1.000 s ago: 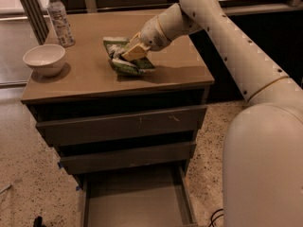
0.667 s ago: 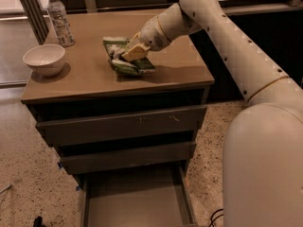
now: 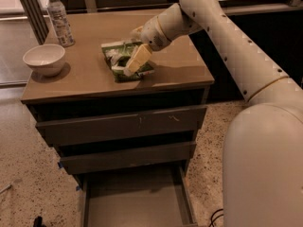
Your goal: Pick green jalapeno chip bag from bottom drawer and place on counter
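Observation:
The green jalapeno chip bag [image 3: 119,65] lies flat on the counter [image 3: 90,82], near the middle of its tan top. My gripper [image 3: 129,69] reaches in from the right and sits right on top of the bag, covering its right part. The bottom drawer [image 3: 135,202] is pulled out below; the part of its grey floor that shows has nothing on it.
A white bowl [image 3: 44,58] stands at the counter's left edge. A clear water bottle [image 3: 58,19] stands at the back left corner. The two upper drawers [image 3: 123,126] are closed. Speckled floor lies on both sides. My arm [image 3: 227,41] spans the counter's right side.

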